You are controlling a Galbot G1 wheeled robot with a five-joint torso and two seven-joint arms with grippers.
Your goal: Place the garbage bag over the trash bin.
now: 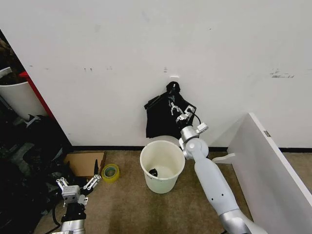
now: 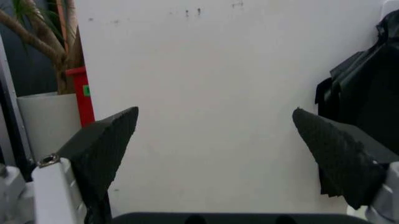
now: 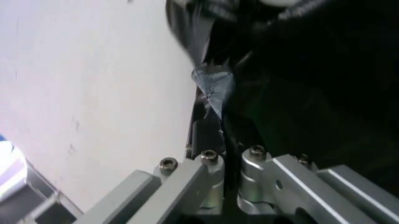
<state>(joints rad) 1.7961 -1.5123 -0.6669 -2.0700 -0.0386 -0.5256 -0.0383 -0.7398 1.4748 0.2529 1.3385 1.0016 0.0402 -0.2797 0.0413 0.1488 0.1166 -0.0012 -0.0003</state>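
Right end effector (image 1: pixel 172 108) clamped on garbage bag (image 1: pixel 161 122); left end effector (image 1: pixel 77 184) wide, idle. Lift bag free, center over trash bin (image 1: pixel 162 165).

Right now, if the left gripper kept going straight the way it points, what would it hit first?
Probably the bare white wall: the open left gripper faces it squarely, nothing between, with the garbage bag off to one side. Depth is unclear.

— Hiding anything behind the trash bin (image 1: pixel 162 165)?
— Covering the lower edge of the garbage bag (image 1: pixel 163 119). Blurring, too small to identify: a dark object (image 1: pixel 153 172) lying inside.
— Cutting off elsewhere?
— Cropping the garbage bag (image 2: pixel 367 88) at the left wrist view's edge.
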